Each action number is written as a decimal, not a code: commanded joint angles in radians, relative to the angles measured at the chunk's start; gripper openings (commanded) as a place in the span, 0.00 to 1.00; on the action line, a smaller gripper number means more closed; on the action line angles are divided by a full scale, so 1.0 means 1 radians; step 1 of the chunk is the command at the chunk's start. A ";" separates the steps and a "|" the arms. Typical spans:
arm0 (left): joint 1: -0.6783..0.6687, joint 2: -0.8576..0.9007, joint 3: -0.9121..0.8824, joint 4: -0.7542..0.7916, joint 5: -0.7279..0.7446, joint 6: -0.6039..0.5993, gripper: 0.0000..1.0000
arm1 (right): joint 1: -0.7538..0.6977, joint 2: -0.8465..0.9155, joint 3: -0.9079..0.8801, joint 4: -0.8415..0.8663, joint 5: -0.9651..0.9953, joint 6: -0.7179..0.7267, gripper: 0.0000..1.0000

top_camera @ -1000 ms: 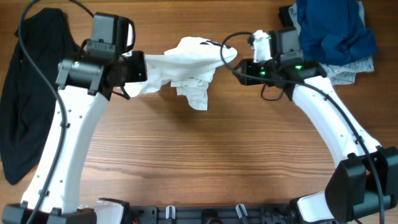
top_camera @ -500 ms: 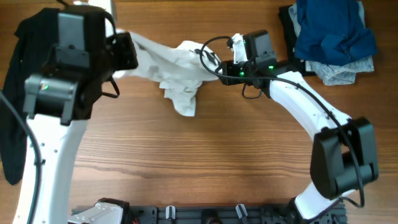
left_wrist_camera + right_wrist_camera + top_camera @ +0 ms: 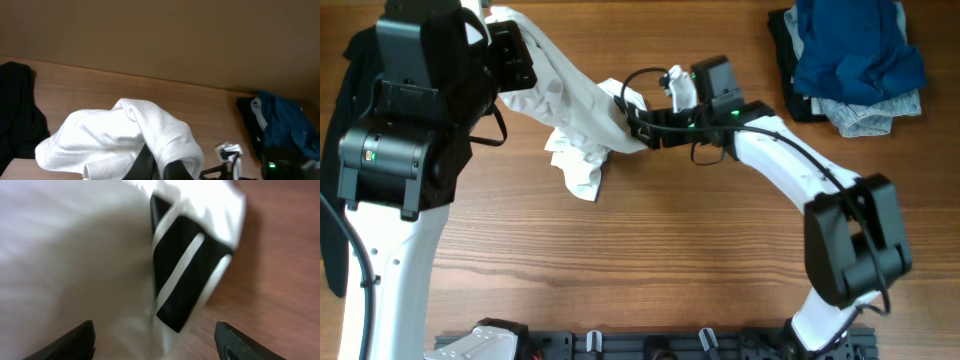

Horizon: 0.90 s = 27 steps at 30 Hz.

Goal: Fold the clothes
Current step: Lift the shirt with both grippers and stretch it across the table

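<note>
The white T-shirt hangs bunched between my two grippers, its lower end touching the table. My left gripper is shut on one end and holds it raised at the upper left; the left wrist view shows the fabric draped over the jaws. My right gripper is at the shirt's right side. In the right wrist view its fingers are wide apart, with white fabric and the black block print in front of them.
A black garment lies along the table's left edge, also in the left wrist view. A pile of dark blue and pale clothes sits at the back right, also in the left wrist view. Bare wood lies in front.
My left gripper has lifted and pulled the shirt to the left. My right gripper has moved left along with it. The shirt's hanging end has shifted left.
</note>
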State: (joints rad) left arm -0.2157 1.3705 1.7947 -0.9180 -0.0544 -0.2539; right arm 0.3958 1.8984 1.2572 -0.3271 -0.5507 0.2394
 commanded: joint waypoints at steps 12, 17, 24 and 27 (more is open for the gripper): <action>0.005 -0.013 0.021 0.018 0.012 -0.017 0.04 | 0.010 0.125 -0.002 0.164 -0.170 0.123 0.66; 0.005 -0.013 0.021 0.018 0.012 -0.017 0.04 | 0.022 0.125 -0.002 0.167 -0.169 0.127 0.38; 0.005 -0.033 0.021 0.029 -0.061 -0.015 0.04 | -0.028 0.081 0.013 0.141 -0.168 0.126 0.04; 0.005 -0.093 0.021 0.070 -0.175 -0.011 0.04 | -0.122 -0.041 0.070 -0.013 -0.144 0.064 0.04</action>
State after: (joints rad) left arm -0.2157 1.3647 1.7947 -0.8886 -0.0978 -0.2535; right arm 0.3660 1.9934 1.2621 -0.2554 -0.7010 0.3614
